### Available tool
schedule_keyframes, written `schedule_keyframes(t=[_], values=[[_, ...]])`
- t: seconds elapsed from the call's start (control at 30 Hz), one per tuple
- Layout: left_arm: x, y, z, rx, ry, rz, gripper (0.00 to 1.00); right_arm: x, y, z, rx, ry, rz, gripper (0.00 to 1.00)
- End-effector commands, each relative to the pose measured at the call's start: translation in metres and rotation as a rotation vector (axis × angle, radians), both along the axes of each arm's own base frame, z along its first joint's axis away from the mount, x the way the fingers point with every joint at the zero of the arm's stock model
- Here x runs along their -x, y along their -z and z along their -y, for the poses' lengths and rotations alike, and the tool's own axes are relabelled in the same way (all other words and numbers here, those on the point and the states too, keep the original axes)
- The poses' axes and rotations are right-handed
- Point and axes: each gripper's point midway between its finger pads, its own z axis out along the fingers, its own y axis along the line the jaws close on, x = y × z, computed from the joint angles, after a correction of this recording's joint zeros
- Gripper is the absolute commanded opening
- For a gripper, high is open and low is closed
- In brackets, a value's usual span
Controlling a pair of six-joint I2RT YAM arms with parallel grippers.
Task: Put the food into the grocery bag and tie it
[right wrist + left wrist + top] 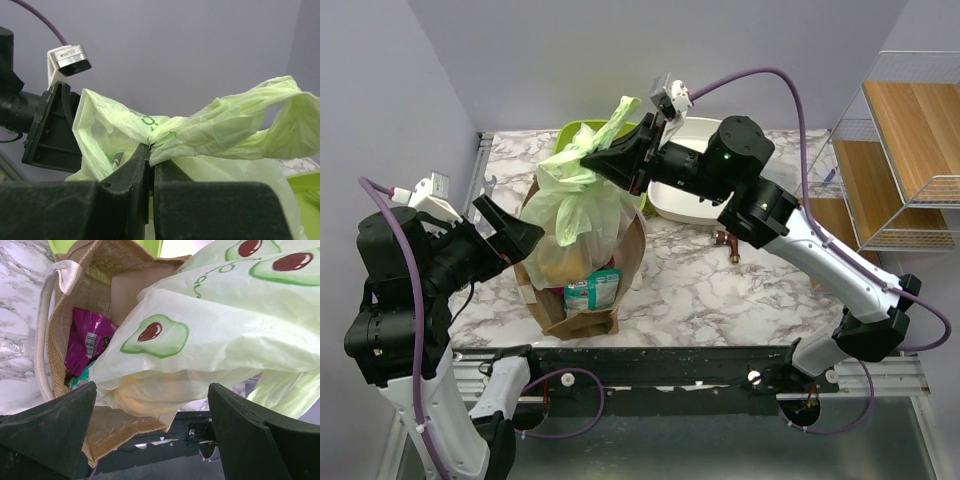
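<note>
Two states: right jaws clamped on the food-filled grocery bag's handles, left jaws spread wide and empty; tying seemingly unfinished.

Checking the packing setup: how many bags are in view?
2: the avocado-print plastic bag, pinched near its top by the right tool, and the brown woven tote beneath it. Others may be hidden.

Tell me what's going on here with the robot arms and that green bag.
The right gripper is shut on the gathered neck of the avocado-print grocery bag, holding it up. The bag is filled and sits over the mouth of an open brown jute bag. The left gripper stands open at its side, not gripping. I cannot tell whether it is knotted.
</note>
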Motion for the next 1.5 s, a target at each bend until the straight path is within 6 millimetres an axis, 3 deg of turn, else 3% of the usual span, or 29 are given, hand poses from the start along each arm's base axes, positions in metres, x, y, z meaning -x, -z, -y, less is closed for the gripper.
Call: schedule_keyframes(t=[0.0,0.33,0.73,0.93,1.1,1.23,1.43,1.47], values=[[0.005,-0.002,-0.004,-0.026,-0.021,0.011,0.94,0.03,-0.021,-0.006,-0.041,-0.175,0.058,0.01],[0.009,-0.005,-0.007,-0.038,-0.038,0.017,0.94,0.042,0.03,-0.042,0.066,-0.374,-0.02,0.01],[0.014,-0.005,-0.012,-0.069,-0.067,0.017,0.95,0.048,0.078,-0.065,0.073,-0.509,-0.177,0.01],[0.012,-0.004,-0.014,-0.068,-0.076,0.015,0.95,0.042,0.119,-0.073,0.08,-0.504,-0.294,0.01],[0.01,-0.002,-0.014,-0.06,-0.083,0.012,0.95,0.021,0.15,-0.078,0.107,-0.378,-0.358,0.01],[0.008,0.001,-0.014,-0.049,-0.089,0.006,0.94,-0.01,0.175,-0.077,0.17,-0.195,-0.359,0.01],[0.005,0.004,-0.015,-0.035,-0.1,0.001,0.94,-0.054,0.217,-0.066,0.327,0.061,-0.32,0.01],[0.005,0.004,-0.015,-0.033,-0.101,0.001,0.94,-0.058,0.232,-0.061,0.373,0.096,-0.33,0.0]])
